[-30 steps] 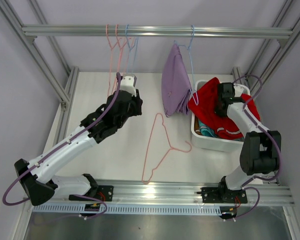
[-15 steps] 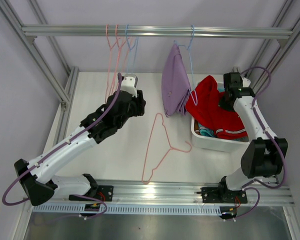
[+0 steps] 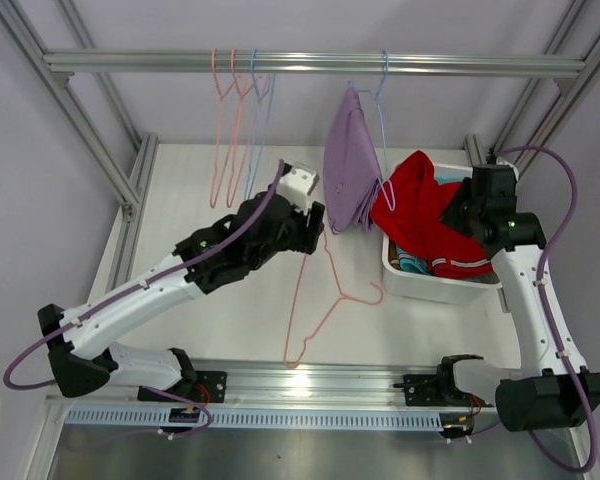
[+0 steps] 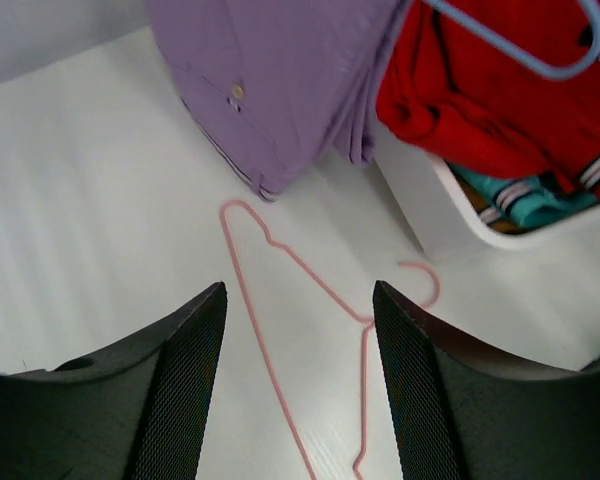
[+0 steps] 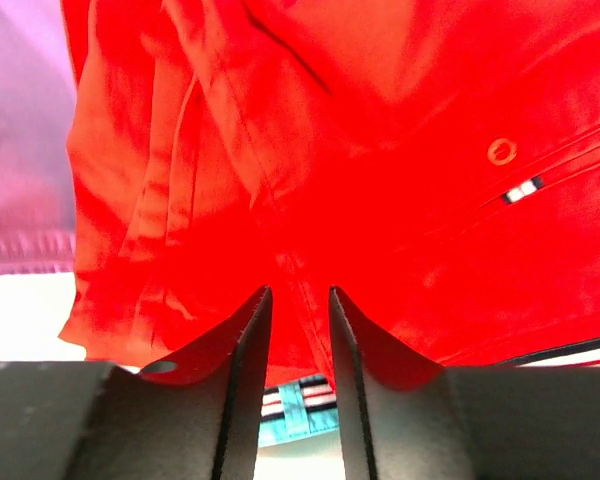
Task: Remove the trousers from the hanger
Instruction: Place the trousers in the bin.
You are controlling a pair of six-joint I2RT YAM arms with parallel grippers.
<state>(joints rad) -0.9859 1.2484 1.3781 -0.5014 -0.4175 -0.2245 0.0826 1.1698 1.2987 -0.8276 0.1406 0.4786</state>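
Lavender trousers (image 3: 352,160) hung from the blue hanger (image 3: 383,130) just ahead of the left gripper (image 4: 298,290), whose jaws stood spread and empty above the pink hanger (image 3: 320,290) lying on the table. Beneath the right gripper (image 5: 300,292), its fingers parted by a narrow gap and pinching nothing, the red trousers (image 3: 420,210) lay heaped in the white bin (image 3: 420,282). The lavender pair looked the only one left hanging, and the next thing to reach for was the pink hanger on the table.

The lavender trousers (image 3: 350,160) and red trousers (image 3: 420,208) are matt cloth, the tub (image 3: 412,279) smooth white plastic
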